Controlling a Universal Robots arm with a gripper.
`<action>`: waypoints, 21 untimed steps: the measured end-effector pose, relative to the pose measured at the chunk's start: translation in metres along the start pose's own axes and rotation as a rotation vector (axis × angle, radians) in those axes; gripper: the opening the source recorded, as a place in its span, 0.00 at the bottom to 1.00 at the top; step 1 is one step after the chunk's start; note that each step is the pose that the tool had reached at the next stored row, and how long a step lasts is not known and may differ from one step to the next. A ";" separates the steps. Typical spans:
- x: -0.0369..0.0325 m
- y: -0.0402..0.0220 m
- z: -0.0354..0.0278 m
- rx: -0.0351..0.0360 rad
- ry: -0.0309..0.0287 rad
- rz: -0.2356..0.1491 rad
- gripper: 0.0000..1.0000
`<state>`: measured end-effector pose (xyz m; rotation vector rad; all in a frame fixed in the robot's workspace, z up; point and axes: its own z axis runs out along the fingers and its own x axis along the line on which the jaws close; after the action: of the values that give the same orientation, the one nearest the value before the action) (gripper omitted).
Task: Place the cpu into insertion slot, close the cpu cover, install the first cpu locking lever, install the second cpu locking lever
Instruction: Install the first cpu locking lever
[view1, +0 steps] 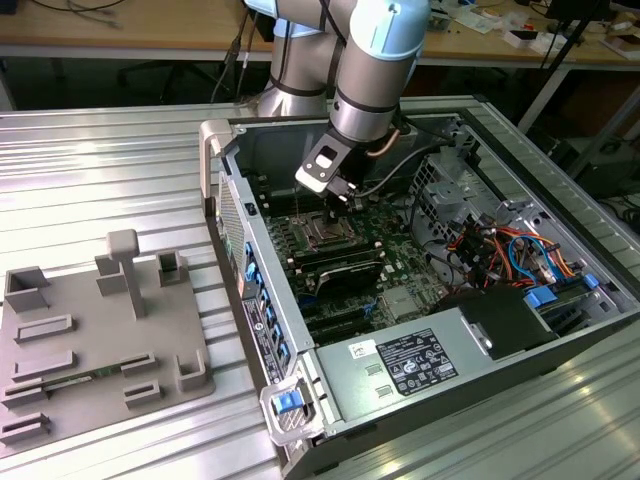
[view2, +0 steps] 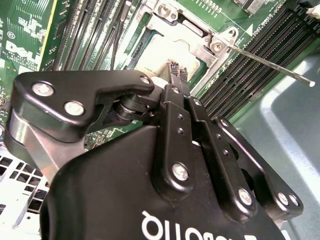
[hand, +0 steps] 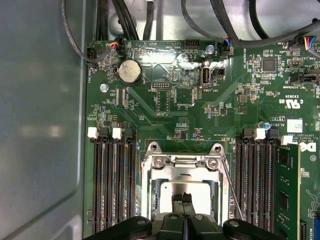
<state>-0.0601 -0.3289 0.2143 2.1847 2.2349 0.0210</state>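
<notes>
Exterior view, from its left: we see a grey fixture plate lying on the ribbed metal desk. Next to it is the open computer case on its side. The arm reaches down into the case, with the claw just over the insertion slot on the green motherboard. A labelled power supply box sits at the near end of the case. Coloured cables are bundled toward the exterior view's right.

Both wrist views: we mark the claw as clenched, fingers pressed together with nothing between them. Its tips are at the cpu; we cannot tell if they touch it or sit just above. The cpu lies flat in the slot, its silver top showing through the cut-out of the cpu cover. The cover looks to be folded down around the cpu.

In both wrist views a thin metal locking lever runs at a slant beside the cover, its free end pointing away from the socket. In the first wrist view, long black memory slots flank the socket on both sides. A round coin cell sits further up the board.
</notes>
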 end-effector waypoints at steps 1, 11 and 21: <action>0.0000 0.0000 0.0000 0.0000 0.0000 0.000 0.11; 0.0001 -0.0019 0.0000 -0.0001 0.0001 0.000 0.11; 0.0000 -0.0023 -0.0190 -0.0001 0.0001 -0.001 0.11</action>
<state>-0.0628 -0.3289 0.2333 2.1831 2.2365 0.0212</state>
